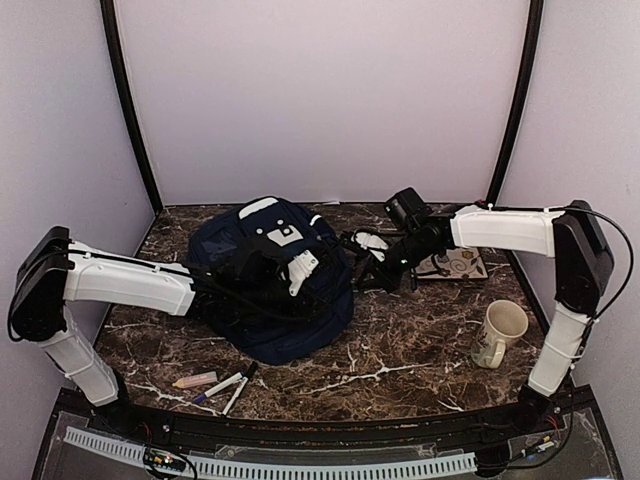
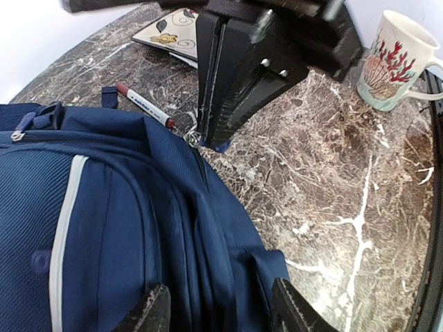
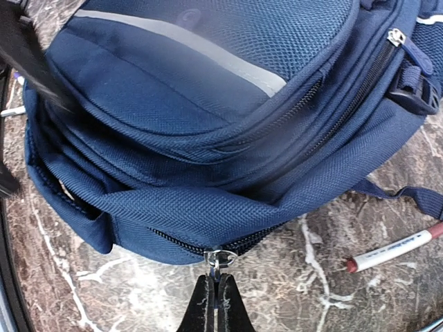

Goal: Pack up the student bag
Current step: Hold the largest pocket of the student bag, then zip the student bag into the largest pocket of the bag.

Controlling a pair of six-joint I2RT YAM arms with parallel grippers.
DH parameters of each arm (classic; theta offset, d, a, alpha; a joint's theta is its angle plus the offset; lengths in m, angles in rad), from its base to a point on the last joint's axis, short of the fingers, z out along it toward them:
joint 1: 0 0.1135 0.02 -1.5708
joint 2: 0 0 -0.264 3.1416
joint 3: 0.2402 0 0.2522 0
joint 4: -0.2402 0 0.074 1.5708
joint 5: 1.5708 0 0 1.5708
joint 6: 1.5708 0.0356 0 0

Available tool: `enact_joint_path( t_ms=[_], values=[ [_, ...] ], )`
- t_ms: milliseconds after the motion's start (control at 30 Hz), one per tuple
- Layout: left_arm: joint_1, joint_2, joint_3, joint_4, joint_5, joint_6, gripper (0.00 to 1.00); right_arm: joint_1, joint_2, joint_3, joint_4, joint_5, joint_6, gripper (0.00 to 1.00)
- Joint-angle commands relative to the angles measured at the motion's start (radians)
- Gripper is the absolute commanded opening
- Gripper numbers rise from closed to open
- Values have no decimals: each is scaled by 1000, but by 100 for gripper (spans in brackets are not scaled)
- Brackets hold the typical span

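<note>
The student bag [image 1: 270, 275], navy with thin white stripes, lies on the marble table [image 1: 400, 350]. My left gripper [image 2: 220, 315] hovers over its right side, open, the fingers standing apart either side of a fold of blue fabric [image 2: 208, 277] without pinching it. My right gripper [image 3: 220, 294] is at the bag's lower edge, shut on the metal zip pull [image 3: 221, 261] of a black zipper. From the left wrist view the right gripper [image 2: 214, 131] shows as a black wedge touching down at the bag's far corner.
A seashell-patterned mug [image 1: 498, 332] stands at the right. A patterned flat board [image 1: 455, 265] lies behind the right gripper. A red-capped marker [image 3: 394, 249] rests beside the bag. Two pens [image 1: 228, 386] and a pink eraser-like piece [image 1: 195, 380] lie near the front edge.
</note>
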Motion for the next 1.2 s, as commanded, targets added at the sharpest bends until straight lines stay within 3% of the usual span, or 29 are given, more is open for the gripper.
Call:
enact_joint_path(
  t_ms=[0,133,400,800,1167],
  values=[
    [-4,71,61,35,-10,52,53,15,-53,-18,-15,-79,20,0],
    [-3,135,97,26,-17,60,48,17,-60,-27,-11,-85,26,0],
    [-3,142,100,-6,-109,45,1,12,-39,-32,-17,-64,22,0],
    [-3,-67,-84,-36,-21,11,0,-117,161,116,6,1,31,0],
    [-3,-141,-155,-50,-57,1,0,-136,364,353,32,47,71,0]
  ],
)
